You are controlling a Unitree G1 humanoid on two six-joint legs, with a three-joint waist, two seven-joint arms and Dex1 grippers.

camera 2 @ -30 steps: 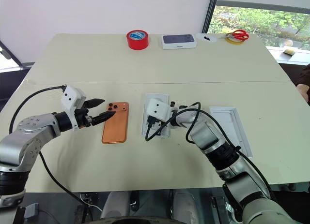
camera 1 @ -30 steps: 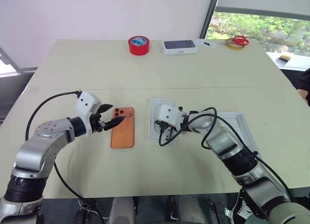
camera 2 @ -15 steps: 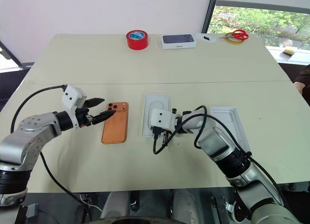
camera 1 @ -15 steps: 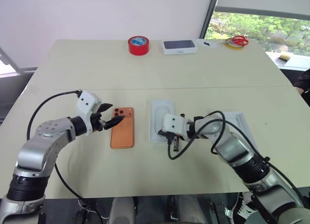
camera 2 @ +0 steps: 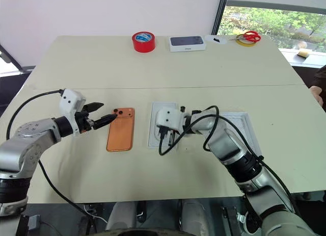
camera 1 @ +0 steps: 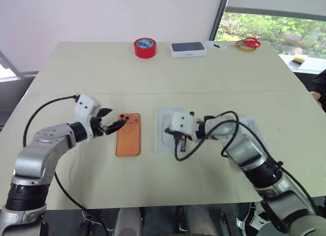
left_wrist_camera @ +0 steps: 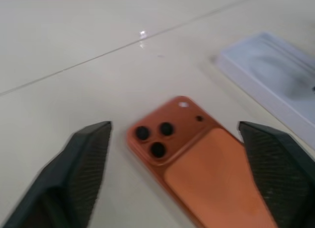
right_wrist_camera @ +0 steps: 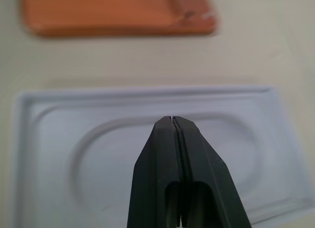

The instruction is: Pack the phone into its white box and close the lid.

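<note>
The left gripper [camera 1: 113, 126] gapes empty beside the phone [camera 1: 128, 141] mid-table; the right gripper [right_wrist_camera: 174, 120], pinched shut, holds nothing.

Silver arms, black cables, black fingers [left_wrist_camera: 83, 164]

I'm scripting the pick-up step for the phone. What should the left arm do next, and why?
Probably ease the left tool forward and close it across the phone. The phone lies flat on the table, camera end toward the tool, whose fingers stand open on either side of that end without touching it.
</note>
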